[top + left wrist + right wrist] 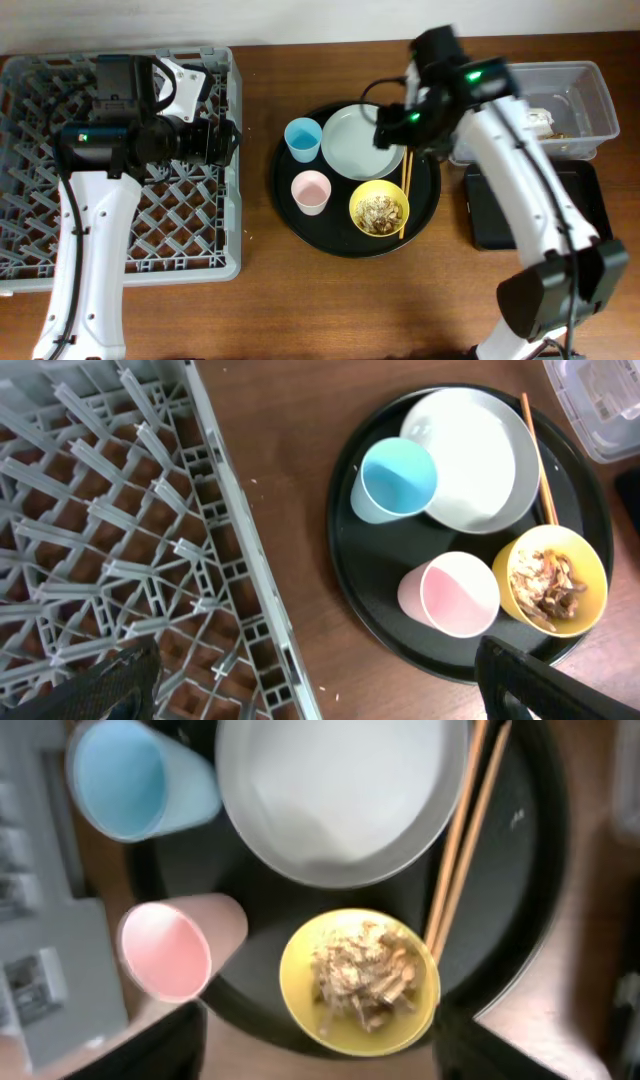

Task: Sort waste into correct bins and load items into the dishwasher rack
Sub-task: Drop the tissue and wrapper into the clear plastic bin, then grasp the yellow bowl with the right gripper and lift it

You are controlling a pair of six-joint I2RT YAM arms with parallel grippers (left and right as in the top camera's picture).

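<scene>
On the round black tray (300, 225) stand a pale plate (350, 145), a light-blue cup (302, 138), a pink cup (311, 191) and a yellow bowl (379, 208) holding brownish food scraps (362, 972). Wooden chopsticks (405, 190) lie along the plate's right side. My right gripper (388, 128) hovers above the plate's right rim. In the right wrist view its fingers (160, 1045) stand apart on either side of the bowl (360, 982), gripping nothing. My left gripper (228, 140) hangs open over the right edge of the grey dishwasher rack (30, 150), its fingers (560, 680) spread wide.
A clear tub (585, 85) with a white crumpled piece (540, 118) inside sits at the back right. A shallow black rectangular tray (490, 215) lies in front of it, partly under my right arm. Bare wooden table separates the rack from the round tray.
</scene>
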